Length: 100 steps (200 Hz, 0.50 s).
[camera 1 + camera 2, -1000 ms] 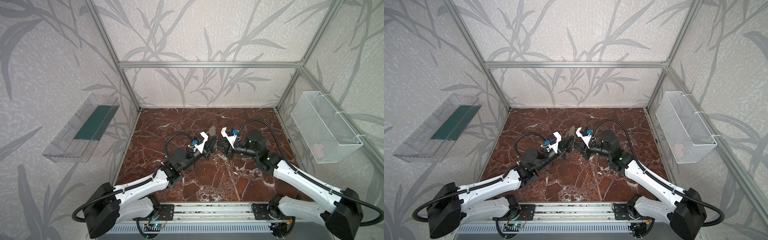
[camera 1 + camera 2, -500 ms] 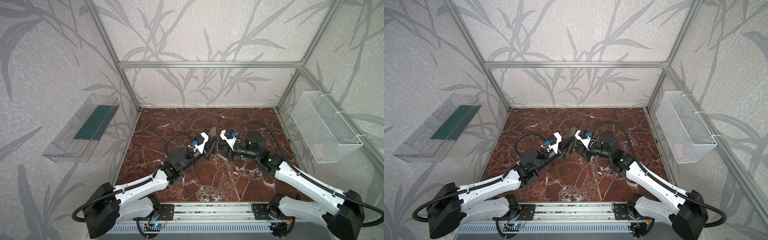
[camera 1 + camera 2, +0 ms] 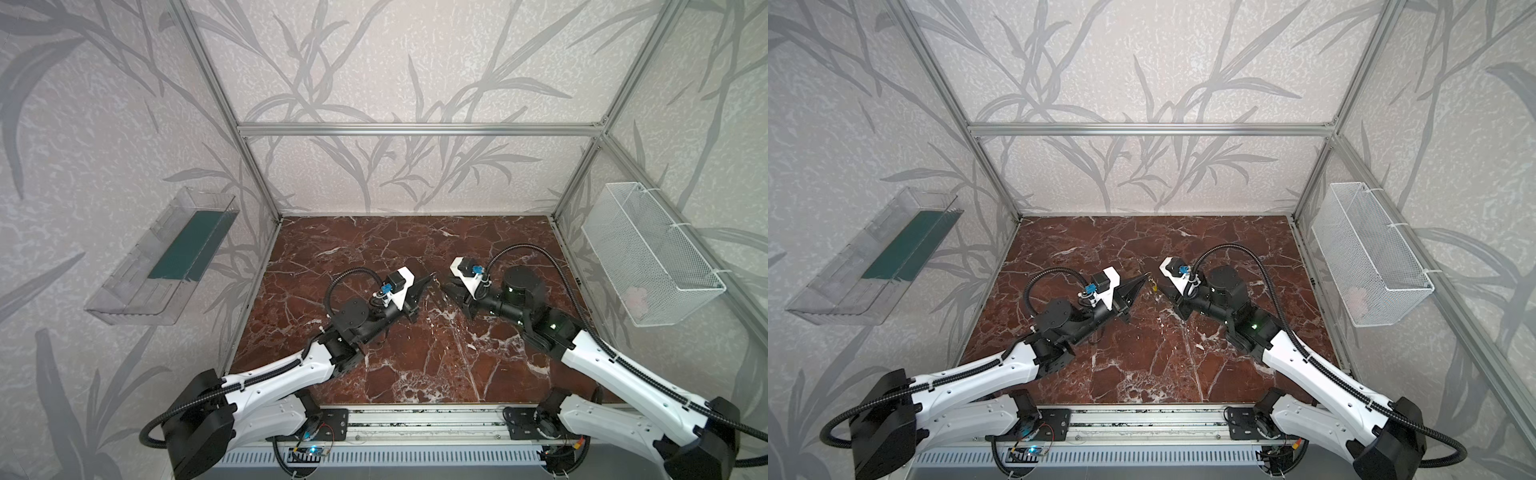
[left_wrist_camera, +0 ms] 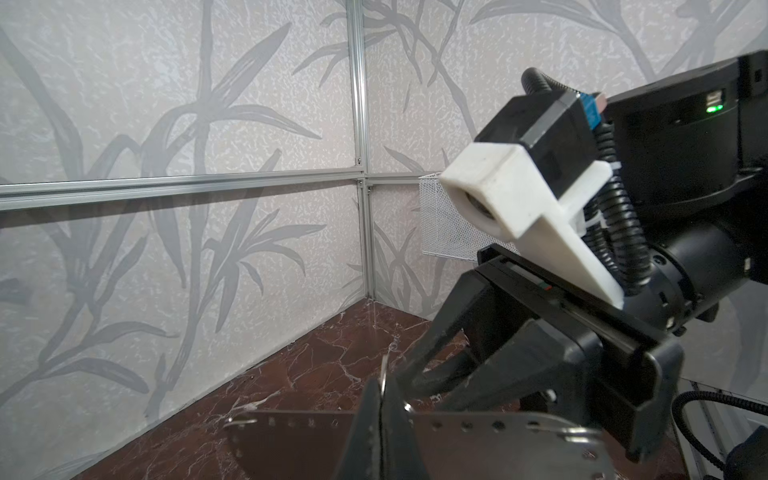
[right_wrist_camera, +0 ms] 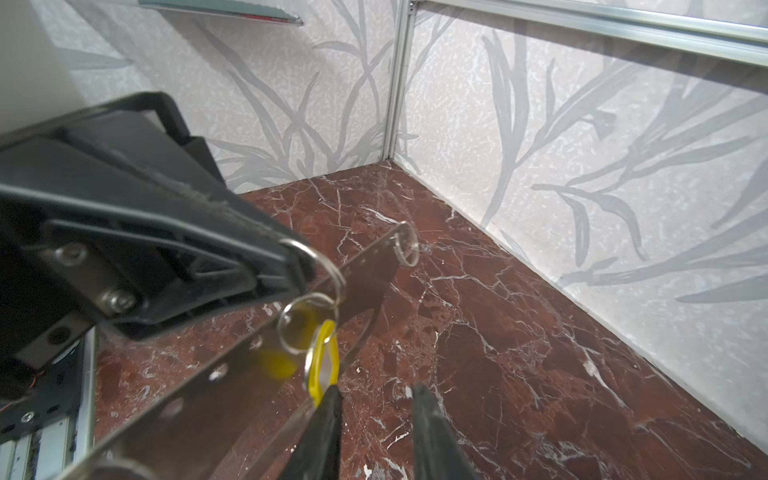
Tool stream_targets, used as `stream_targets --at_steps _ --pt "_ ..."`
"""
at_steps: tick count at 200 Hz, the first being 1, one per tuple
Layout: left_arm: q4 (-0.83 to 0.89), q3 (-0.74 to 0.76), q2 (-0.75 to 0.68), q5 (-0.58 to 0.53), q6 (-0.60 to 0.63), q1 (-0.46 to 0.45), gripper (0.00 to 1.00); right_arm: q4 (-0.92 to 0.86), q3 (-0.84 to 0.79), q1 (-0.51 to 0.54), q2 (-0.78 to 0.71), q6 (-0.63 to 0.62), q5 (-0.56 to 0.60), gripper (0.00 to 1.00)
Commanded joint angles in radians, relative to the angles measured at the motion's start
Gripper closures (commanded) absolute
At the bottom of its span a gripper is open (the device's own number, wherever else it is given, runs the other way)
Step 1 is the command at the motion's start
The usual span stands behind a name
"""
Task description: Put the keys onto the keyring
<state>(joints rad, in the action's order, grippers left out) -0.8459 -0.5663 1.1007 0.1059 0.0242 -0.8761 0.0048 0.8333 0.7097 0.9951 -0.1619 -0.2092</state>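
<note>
**A meeting in mid-air, tip to tip**

Above the red-brown marble tabletop [image 3: 415, 357], the left gripper [image 5: 299, 266] is clamped tight on the small thin silver metal keyring [image 5: 323, 365], whose yellow plastic tag dangles below. The flat silver metal piece [image 4: 286, 449], with tiny holes along its rim, is up off the table against that gripper's fingertips. Whether the ring passes through a hole cannot be told. The right gripper [image 5: 374, 390] has its fingers a little apart, gripping nothing, one finger just beside the tag.

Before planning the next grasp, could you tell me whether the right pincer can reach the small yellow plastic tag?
Probably yes: the yellow plastic tag hangs beside the open right pincer, nothing between them, its thin silver ring pinched by the left pincer.
</note>
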Motion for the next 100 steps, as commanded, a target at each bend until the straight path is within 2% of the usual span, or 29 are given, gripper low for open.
stream_targets --at_steps 1,100 --pt "-0.046 0.011 -0.031 0.008 -0.013 0.000 1.00 0.057 0.015 -0.014 -0.038 0.030 0.031 0.71" --pt "-0.039 0.011 -0.028 0.022 -0.017 0.000 1.00 0.158 0.033 -0.018 0.006 0.121 -0.144 0.69"
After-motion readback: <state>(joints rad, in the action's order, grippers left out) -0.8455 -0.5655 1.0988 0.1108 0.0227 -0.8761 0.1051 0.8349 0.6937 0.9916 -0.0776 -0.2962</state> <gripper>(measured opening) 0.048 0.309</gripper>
